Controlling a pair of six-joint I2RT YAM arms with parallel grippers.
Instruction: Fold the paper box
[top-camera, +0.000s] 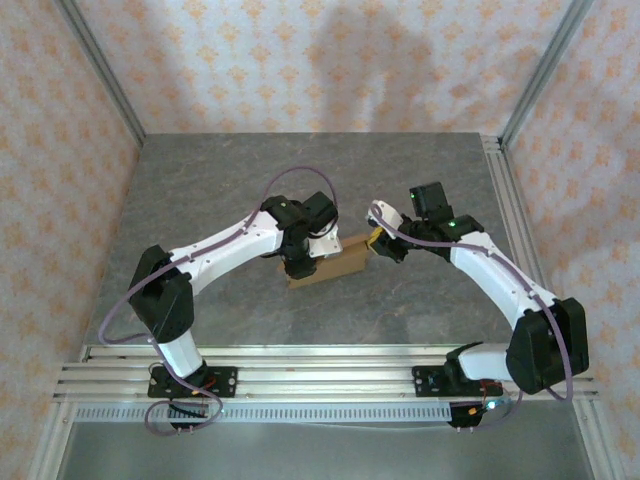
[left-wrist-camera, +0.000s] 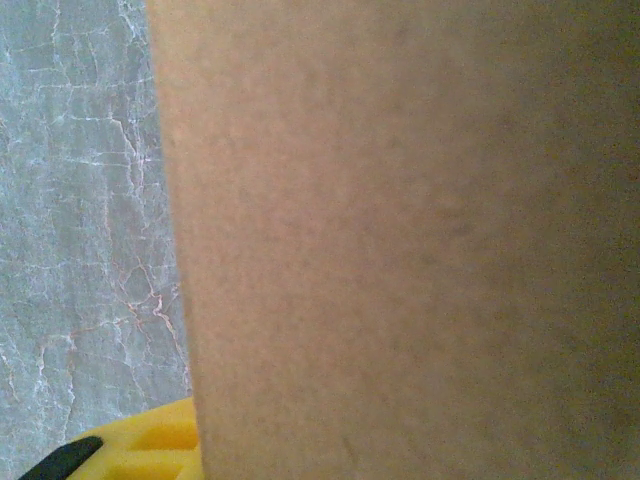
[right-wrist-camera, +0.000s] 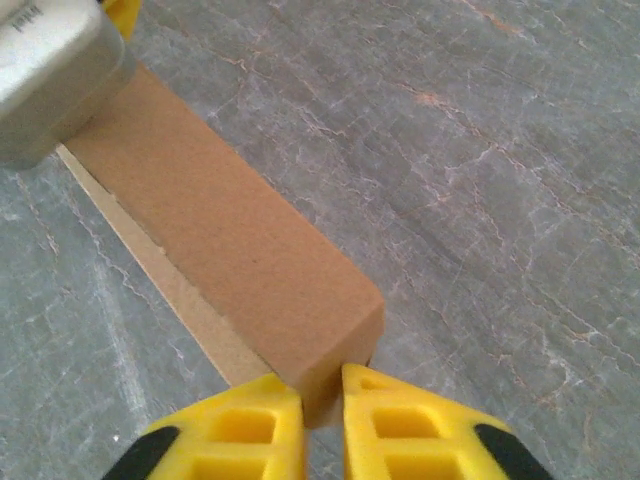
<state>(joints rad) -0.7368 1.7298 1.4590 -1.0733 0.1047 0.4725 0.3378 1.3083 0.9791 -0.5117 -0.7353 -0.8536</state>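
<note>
The paper box (top-camera: 338, 262) is held above the middle of the surface (top-camera: 200, 180), between the two arms. The right gripper (right-wrist-camera: 322, 388) pinches the box's end corner. The left gripper (top-camera: 298, 262) sits at the opposite end, one finger (left-wrist-camera: 150, 445) beside the cardboard. Whether it grips cannot be told.

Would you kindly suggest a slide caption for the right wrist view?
Right gripper closed on the near end of the folded brown paper box, which is held above the grey marbled table.
</note>
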